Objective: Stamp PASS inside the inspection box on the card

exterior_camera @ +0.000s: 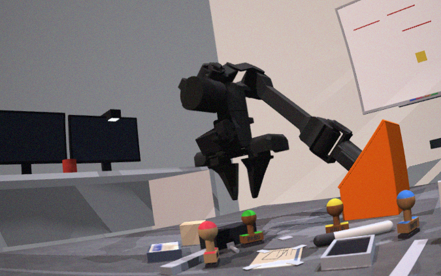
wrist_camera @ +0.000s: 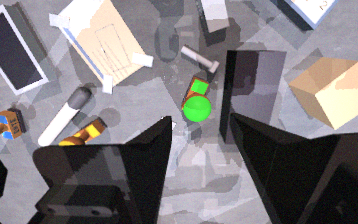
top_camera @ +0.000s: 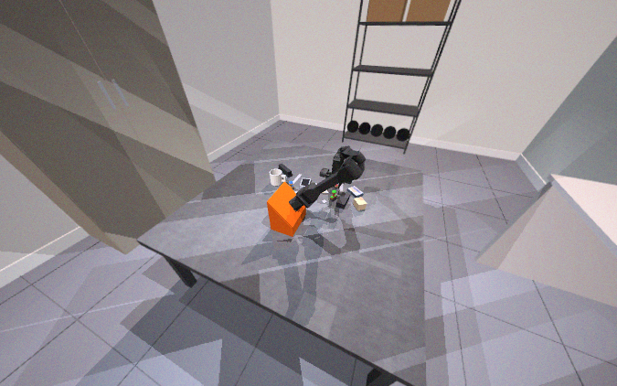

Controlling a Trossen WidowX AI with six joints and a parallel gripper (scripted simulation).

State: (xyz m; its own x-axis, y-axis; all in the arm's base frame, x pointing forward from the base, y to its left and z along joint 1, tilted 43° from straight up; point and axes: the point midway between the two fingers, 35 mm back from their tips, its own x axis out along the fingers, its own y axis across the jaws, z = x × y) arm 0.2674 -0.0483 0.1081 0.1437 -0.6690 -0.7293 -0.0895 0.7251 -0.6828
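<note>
The green-topped stamp [exterior_camera: 248,213] [wrist_camera: 197,108] [top_camera: 333,193] stands upright on the bench, next to a black block [wrist_camera: 250,95] [exterior_camera: 227,233]. My gripper [exterior_camera: 244,196] [wrist_camera: 200,119] is open and empty. It hangs straight above the green stamp with a clear gap over its knob. The card [exterior_camera: 276,256] [wrist_camera: 105,40], taped at its corners with a drawn box on it, lies flat in front of the stamp. The ink pad [exterior_camera: 347,247] [wrist_camera: 12,50], dark in a white frame, sits beside the card.
A red-topped stamp [exterior_camera: 208,229], a yellow-topped stamp [exterior_camera: 334,207] [wrist_camera: 82,134] and a blue-topped stamp [exterior_camera: 406,201] [wrist_camera: 5,127] stand nearby. A marker [exterior_camera: 351,231] [wrist_camera: 62,120] lies by the pad. A cardboard cube [exterior_camera: 189,231] [wrist_camera: 332,92] and an orange wedge [exterior_camera: 375,174] [top_camera: 283,210] flank the area.
</note>
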